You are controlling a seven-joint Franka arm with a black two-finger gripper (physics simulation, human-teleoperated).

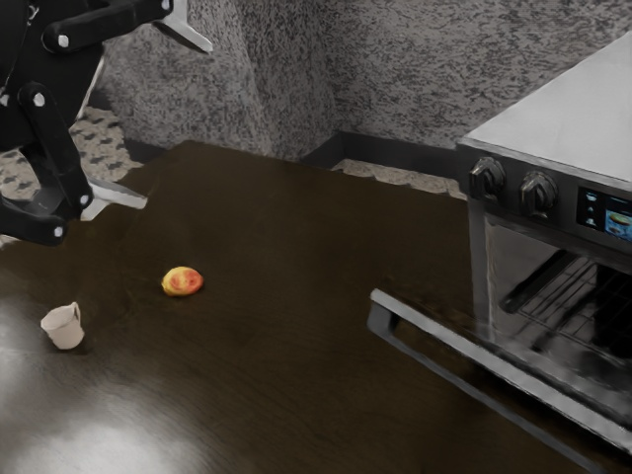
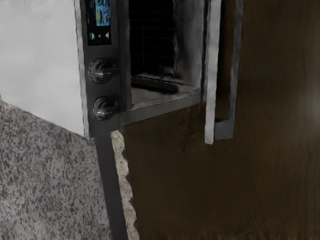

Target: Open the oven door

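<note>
Speckled grey wall (image 1: 444,79) backs one dark wooden table (image 1: 267,227). At the exterior view's right, one oven (image 1: 568,109) has two knobs (image 1: 538,193), one lit screen (image 1: 619,223) and one door (image 1: 504,371), lowered open, with one handle (image 1: 474,391). One mug (image 1: 63,329) sits near one red-yellow fruit (image 1: 182,282). One gripper (image 1: 178,125), two fingers spread wide, hangs well apart from the door

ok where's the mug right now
The pale mug sits on the table at the exterior view's left; its nearest neighbour there is the small red-and-yellow fruit, a little further from the camera.
</note>
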